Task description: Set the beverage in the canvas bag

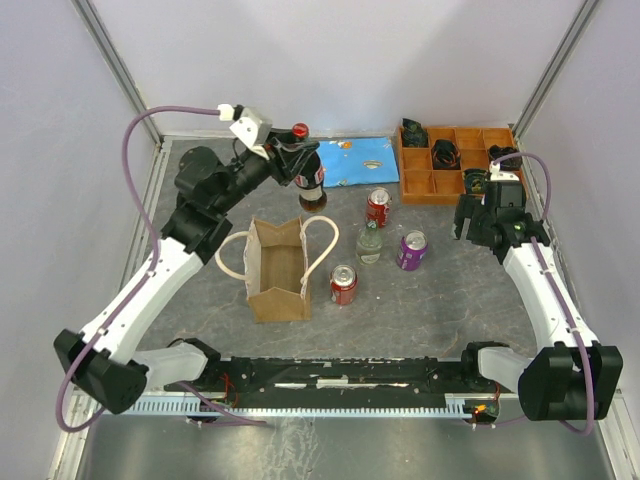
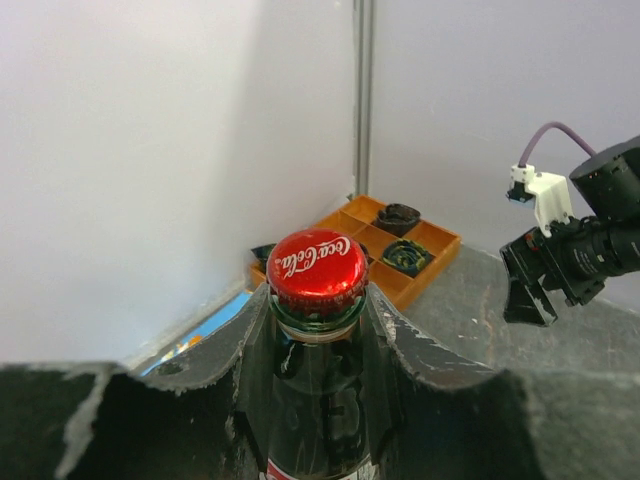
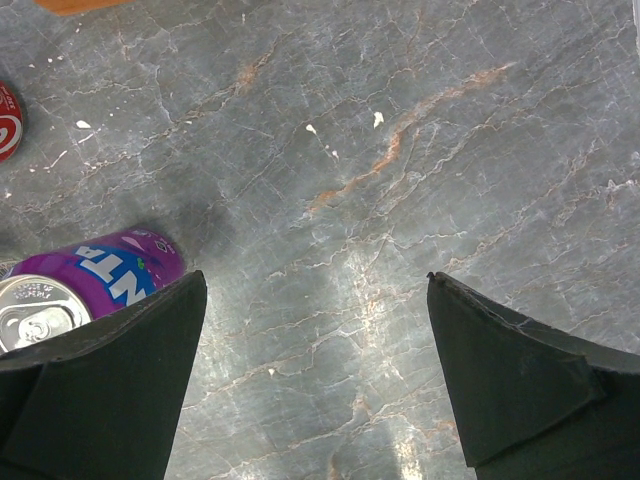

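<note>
Two arms in view, only the left one working. The left gripper point(image 1: 297, 160) is clamped on the neck of the cola bottle point(image 1: 312, 183), with a finger point(image 2: 225, 345) on each side just under the red cap. The jaws are narrow and hold the glass.

The bottle hangs roughly upright at the far side of the canvas bag point(image 1: 278, 270), just beyond its far rim. From above it looks clear of the table point(image 1: 440, 300), but I can't confirm the gap. The bag stands upright near centre, mouth open, handles flopped out left and right. I can't tell what's inside.

The right gripper point(image 1: 490, 215) is parked on the right with its jaws spread wide and nothing between them. It hovers beside the purple can point(image 3: 100, 275).

Other drinks sit right of the bag: two red cans point(image 1: 343, 284) and a small clear bottle point(image 1: 369, 243). The orange tray point(image 1: 455, 165) and blue sheet point(image 1: 355, 160) lie at the far edge. None of them are in play.

My read on the step: pick done, transport under way, bottle not yet over the mouth.

Next move, as I see it:
- bring the bottle toward the near side until its base is over the opening
- keep it high enough to clear the far rim and the handles
- lower it straight in and release only once the base is seated

Risks: the bag is soft and unheld, so a rim catch could fold or tip it. The bottle is also tall, so it may lean once released.
</note>
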`<state>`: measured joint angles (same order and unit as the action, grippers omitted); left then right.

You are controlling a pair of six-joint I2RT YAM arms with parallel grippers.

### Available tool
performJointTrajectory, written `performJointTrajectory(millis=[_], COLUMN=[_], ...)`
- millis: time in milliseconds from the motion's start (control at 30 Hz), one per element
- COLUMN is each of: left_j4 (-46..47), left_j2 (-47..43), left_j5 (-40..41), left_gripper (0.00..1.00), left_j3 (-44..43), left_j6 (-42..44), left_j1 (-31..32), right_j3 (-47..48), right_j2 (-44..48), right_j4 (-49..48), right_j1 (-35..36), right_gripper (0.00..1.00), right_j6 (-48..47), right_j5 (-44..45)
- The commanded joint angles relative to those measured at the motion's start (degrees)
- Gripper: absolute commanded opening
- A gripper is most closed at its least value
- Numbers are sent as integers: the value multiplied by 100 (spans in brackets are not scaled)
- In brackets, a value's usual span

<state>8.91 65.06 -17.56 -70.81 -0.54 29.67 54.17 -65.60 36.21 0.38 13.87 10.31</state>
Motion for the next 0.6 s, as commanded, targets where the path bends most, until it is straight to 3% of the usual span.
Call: performJointTrajectory(millis=[0,233,567], left_j4=[-8,-662,-493], left_j2=[-626,-1034,-1373], left_j5=[479,570,504], left_gripper=[3,3,3], left_j3=[-393,-124,879], left_j6=[434,578,374], left_j1=[-45,-93,-103], right_j3=[56,169,324], right_j2=[-52,-260,-389], right_j4=[-319,-416,-375], right_j1=[21,23,23], right_gripper=[99,99,99], right_j6=[62,72,-91], right_j5=[-131,-297,-302])
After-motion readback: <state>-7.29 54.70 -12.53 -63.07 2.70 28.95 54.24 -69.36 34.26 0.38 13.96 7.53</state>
